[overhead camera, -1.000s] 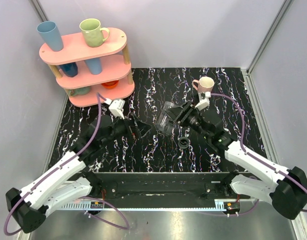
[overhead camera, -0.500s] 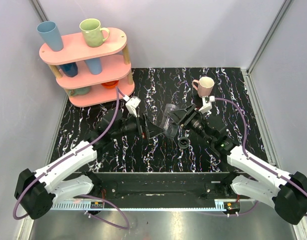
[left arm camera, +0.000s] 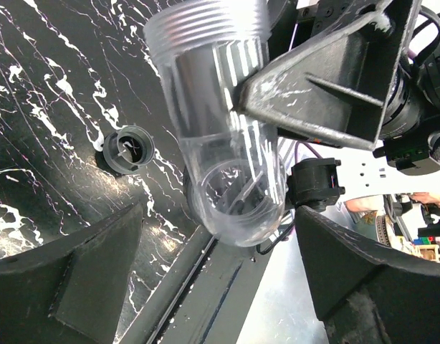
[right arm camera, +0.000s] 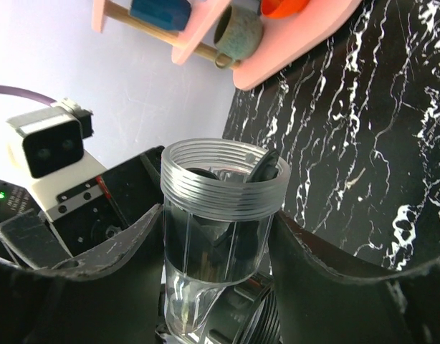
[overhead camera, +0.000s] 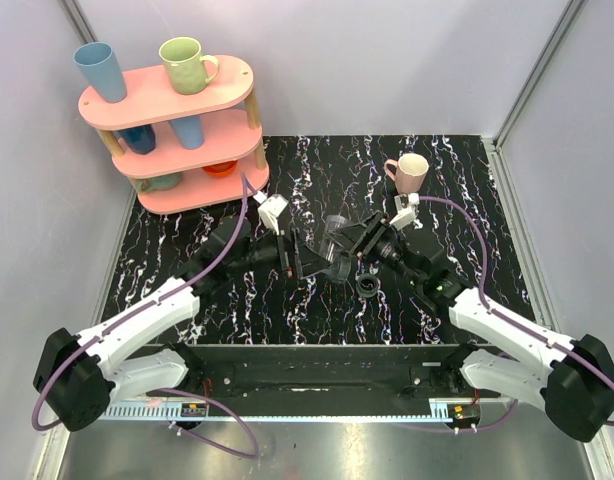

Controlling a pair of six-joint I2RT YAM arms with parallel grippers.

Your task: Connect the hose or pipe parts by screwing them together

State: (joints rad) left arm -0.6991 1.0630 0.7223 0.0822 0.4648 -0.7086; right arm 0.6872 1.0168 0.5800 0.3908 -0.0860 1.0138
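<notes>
**Right hand clamped on the tube, left hand spread at its lower end**

The right hand (right arm camera: 217,240) is closed on the tube (right arm camera: 221,188), one finger pressed to each side of the clear wall, and holds it off the desk (overhead camera: 317,165). The tube's long axis runs across the grip line. Its threaded open end is uppermost and its smooth rounded end is lowest.

The left hand (left arm camera: 218,233) faces it with its fingers (left arm camera: 77,276) wide apart. The tube's lower end sits between their tips, and no contact shows. The ring fitting (left arm camera: 128,149) lies flat on the desk, below and beside both hands, apart from the tube and with its opening upward.

The right wrist view shows the thread ridges and the rim, with the left hand's camera block just beyond. The left wrist view alone looks into the tube's lower mouth and shows a right finger flat against the wall. From the top view the tube is mostly masked by the hands. Beyond the right hand stands a pink mug (overhead camera: 412,170), and beyond the left hand a pink shelf (overhead camera: 177,95).

A second ago the left hand was only a little off to the side. It has come in to the tube, while the right hand stays clamped and the ring fitting has not moved.
</notes>
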